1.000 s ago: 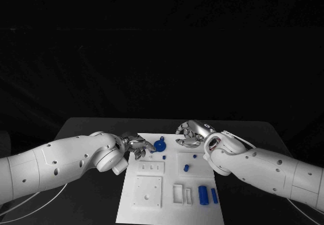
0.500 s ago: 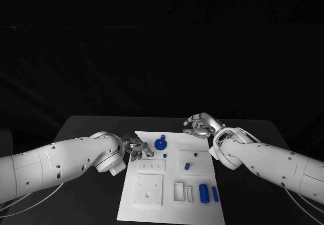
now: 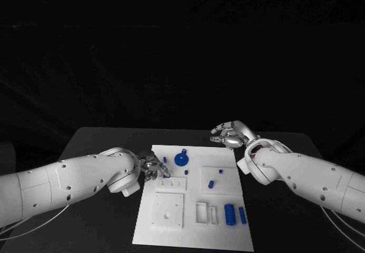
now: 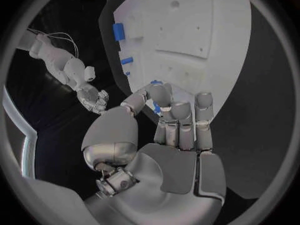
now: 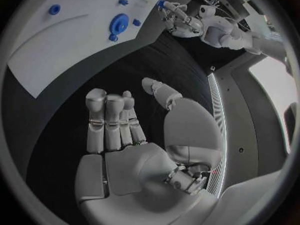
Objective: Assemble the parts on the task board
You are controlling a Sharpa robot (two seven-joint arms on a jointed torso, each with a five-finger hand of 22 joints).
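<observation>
We record: left hand (image 3: 152, 165), fingers curled together, pinching a small blue part (image 3: 165, 157) at the task board (image 3: 194, 234) edge; right hand (image 3: 231, 135), fingers apart, holding nothing, beyond the board's far corner.

The white rectangular task board (image 3: 194, 203) lies in the middle of the black surface (image 3: 99, 142). The left hand (image 3: 153, 164) sits at the board's left edge, silver fingers curled in, just beside a small blue piece (image 3: 165, 158). Right next to that is a round blue disc-shaped part (image 3: 181, 160), with a small blue peg (image 3: 187, 172) just below it. Over on the other side, the right hand (image 3: 230, 135) hangs above the surface past the board's far right corner, fingers curled, nothing in it. Nearer the robot, a blue cylinder (image 3: 230, 213) and a slimmer blue bar (image 3: 242, 214) lie side by side on the board.
</observation>
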